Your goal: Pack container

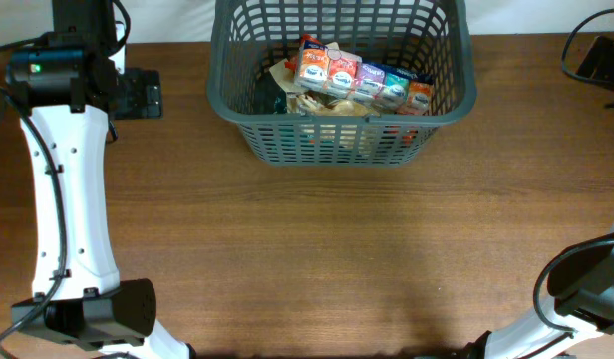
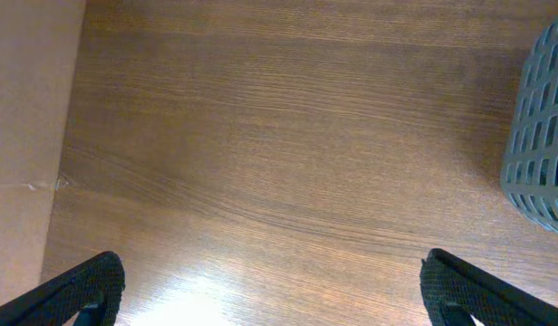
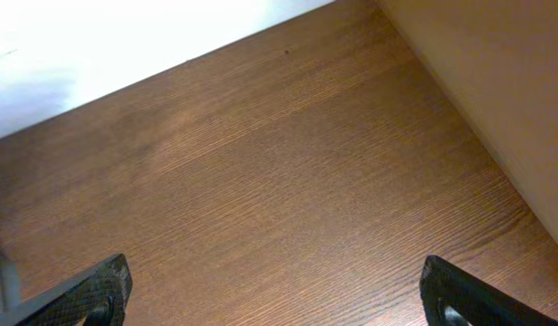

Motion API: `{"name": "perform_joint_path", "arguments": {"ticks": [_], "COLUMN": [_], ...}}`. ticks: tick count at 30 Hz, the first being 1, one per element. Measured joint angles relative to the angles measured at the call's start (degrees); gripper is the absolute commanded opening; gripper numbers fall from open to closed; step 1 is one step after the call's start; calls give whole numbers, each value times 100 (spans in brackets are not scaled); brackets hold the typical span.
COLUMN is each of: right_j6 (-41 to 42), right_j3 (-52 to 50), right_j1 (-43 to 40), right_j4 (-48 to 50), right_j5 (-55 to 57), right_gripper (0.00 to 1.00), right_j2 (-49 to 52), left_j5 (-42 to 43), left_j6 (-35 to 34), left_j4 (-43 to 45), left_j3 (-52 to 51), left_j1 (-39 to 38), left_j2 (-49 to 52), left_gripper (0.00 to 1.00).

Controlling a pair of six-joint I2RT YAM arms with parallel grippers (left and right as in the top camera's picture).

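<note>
The basket (image 1: 337, 142) stands at the middle of the far edge, its walls a tall obstacle on the table (image 1: 337, 249). Inside, packets (image 1: 362, 80) lie piled toward the near wall; the far half is open from above. The left arm (image 1: 68, 199) runs along the left edge, near corner to far corner. The right arm (image 1: 586, 289) sits at the near right corner, a cable (image 1: 586, 55) at the far right corner. Bare wood spans the middle between them.

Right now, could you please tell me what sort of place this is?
Probably a robot test bench: a white-and-black robot arm over a brown wood-grain table, with a dark grey slotted plastic basket holding colourful food packets.
</note>
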Motion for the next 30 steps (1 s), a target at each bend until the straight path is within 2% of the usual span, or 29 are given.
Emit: {"name": "perform_joint_path", "arguments": {"ticks": [9,12,17,18,24,27,30], "right_j6": [4,17,20,20,52,63,76], "right_j3": [-74,-754,-2850,-3654,-6791,-7836,-8577], "right_j1": [142,643,1720,1875,2028,2035,2046], "right_j4": [-20,-68,964,1449,2131,2070,2175], "right_j5": [2,-4,-125,-219,-992,-1128,-1182], "right_gripper": [99,99,99,99,99,99,99], "right_j2": [-157,-1294,-3969,-4774,-7547,-8686,-9267], "left_j5": [0,0,-2,4,2,0,2], "left_j6": [-2,-2,-2,-2,-2,-2,-2], "left_j4": [-4,2,7,-22,2,0,-2], "left_j3": [0,0,0,-2,-2,-2,-2], "left_j1": [0,0,0,0,0,0,0], "left_j2": [0,0,0,0,0,0,0], "left_gripper": [99,99,99,99,99,99,99]}}
